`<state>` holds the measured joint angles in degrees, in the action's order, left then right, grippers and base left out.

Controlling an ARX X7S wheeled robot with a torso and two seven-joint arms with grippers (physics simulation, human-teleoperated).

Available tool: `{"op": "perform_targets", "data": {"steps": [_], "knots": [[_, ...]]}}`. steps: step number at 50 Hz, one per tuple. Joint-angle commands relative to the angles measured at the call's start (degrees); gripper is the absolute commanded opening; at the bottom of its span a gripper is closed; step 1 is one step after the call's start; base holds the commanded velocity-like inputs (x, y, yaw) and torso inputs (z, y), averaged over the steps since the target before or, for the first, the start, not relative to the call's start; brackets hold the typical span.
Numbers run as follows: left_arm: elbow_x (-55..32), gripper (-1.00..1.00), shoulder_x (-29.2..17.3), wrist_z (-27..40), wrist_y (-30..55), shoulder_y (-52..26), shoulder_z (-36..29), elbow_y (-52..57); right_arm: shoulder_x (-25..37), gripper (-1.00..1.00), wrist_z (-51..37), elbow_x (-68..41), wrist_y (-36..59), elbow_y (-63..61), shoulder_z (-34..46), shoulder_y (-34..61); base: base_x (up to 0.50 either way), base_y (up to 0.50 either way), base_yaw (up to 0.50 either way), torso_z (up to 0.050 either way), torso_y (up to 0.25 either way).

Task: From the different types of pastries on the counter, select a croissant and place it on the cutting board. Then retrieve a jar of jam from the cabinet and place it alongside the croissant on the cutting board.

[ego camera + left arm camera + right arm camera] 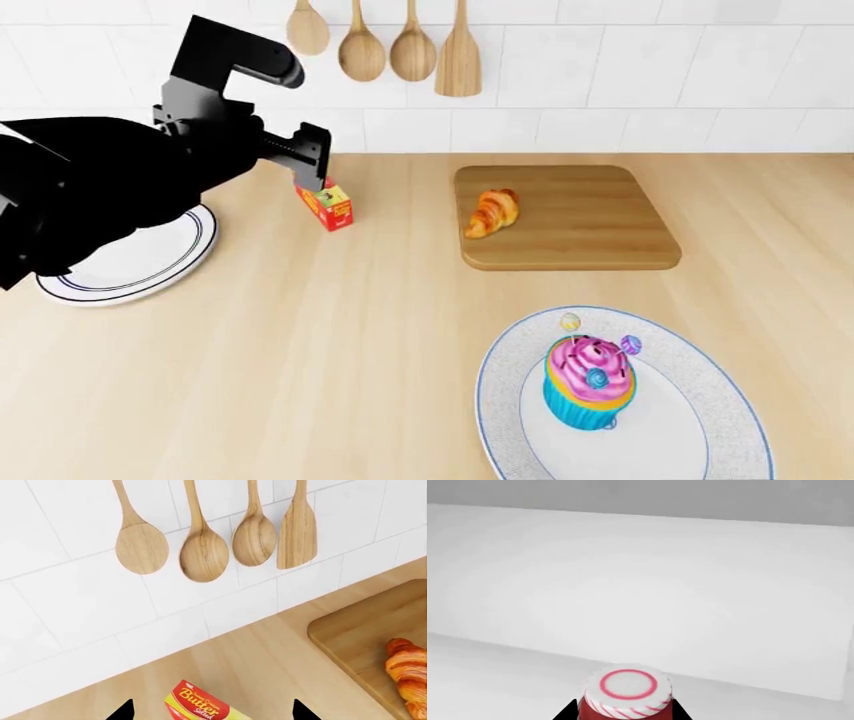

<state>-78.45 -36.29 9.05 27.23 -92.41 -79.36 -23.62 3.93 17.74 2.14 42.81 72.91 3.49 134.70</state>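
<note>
Head view showed the croissant already lying on the cutting board, near its left edge, so I judged the first half done. What remained was the jar of jam: my right wrist view had it just ahead between my fingertips, in a pale white space I took for the cabinet. Whether my right gripper had clamped it, I could not tell. My left gripper hung with jaws apart over the butter box.

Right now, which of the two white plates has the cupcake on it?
The plate nearest the camera, on the robot's right, holds the cupcake; the other plate lies partly under the left arm.
</note>
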Motion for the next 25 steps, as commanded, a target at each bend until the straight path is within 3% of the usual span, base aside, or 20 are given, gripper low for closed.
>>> {"op": "perform_targets", "data": {"steps": [1, 25], "knots": [[-0.10, 1.00, -0.19, 0.21, 0.11, -0.07, 0.28, 0.46, 0.55, -1.00, 1.11, 2.57, -5.22, -4.89, -2.60, 0.30, 0.00, 0.00, 0.00, 0.000, 0.000], [-0.99, 1.00, -2.67, 1.84, 1.07, -1.09, 1.34, 4.00, 1.42, -1.00, 6.59, -13.12, 3.23, -17.05, -4.73, 0.30, 0.00, 0.00, 0.00, 0.000, 0.000]]}}
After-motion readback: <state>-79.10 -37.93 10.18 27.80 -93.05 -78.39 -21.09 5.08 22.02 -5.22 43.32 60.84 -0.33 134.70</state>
